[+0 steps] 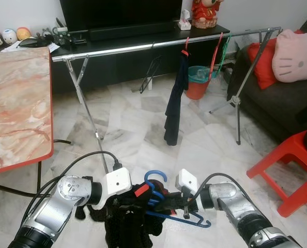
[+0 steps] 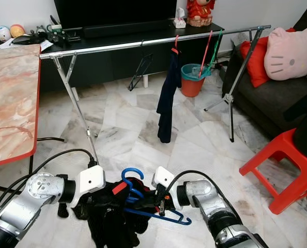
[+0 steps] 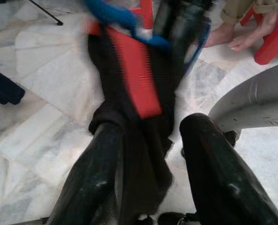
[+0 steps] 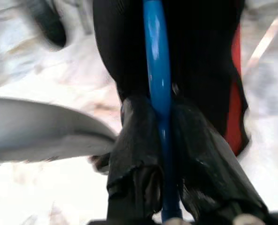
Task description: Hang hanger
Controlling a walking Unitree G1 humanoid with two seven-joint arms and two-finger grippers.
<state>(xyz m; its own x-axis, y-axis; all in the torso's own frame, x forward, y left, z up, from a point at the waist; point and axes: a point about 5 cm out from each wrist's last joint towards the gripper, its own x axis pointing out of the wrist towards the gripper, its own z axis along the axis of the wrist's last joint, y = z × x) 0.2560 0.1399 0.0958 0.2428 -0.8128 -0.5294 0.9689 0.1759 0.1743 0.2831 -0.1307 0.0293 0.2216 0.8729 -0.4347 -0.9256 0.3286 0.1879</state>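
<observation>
A blue hanger is held low over the floor, with a black garment bearing a red tag bunched on it. My right gripper is shut on the hanger's blue bar, which runs between its fingers. From the left, my left gripper is open around the black garment, the cloth lying between its fingers. Beyond stands the silver clothes rail, where a dark garment hangs on a red hanger, with bare red and green hangers further right.
A marble table with a red edge stands on the left. On the right are a red stool and a dark sofa with a pink cushion. An orange bin sits behind the rail. A person's foot rests nearby.
</observation>
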